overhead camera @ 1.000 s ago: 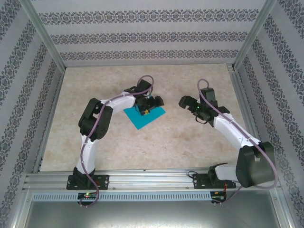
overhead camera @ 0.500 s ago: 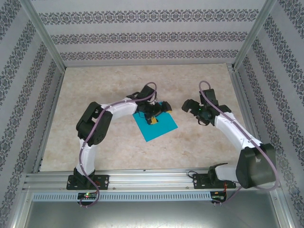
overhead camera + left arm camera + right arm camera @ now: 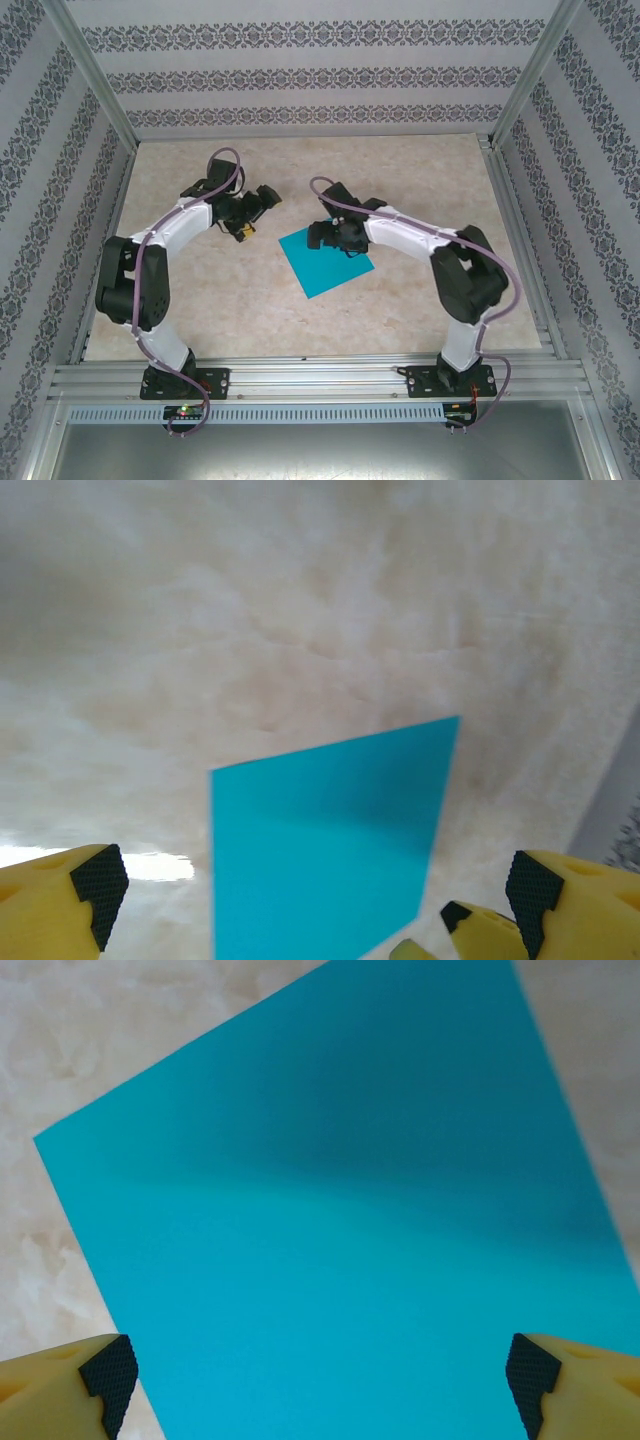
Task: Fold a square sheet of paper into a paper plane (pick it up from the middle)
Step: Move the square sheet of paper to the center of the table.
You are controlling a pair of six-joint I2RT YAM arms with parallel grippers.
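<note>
Two wide-open, empty grippers: the right gripper [image 3: 326, 236], arm folded inward, points down at the square sheet of paper [image 3: 324, 268] lying flat just beneath it. The left gripper [image 3: 256, 204] hangs apart, the sheet ahead of it.

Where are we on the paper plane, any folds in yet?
Done: nothing yet. The square sheet of paper lies flat on the table with no crease showing.
In hand: the right gripper is over the sheet with its jaws open. The left gripper, also open, sits off to the sheet's left, clear of it.
Left: the pickup from the middle and every fold.
</note>
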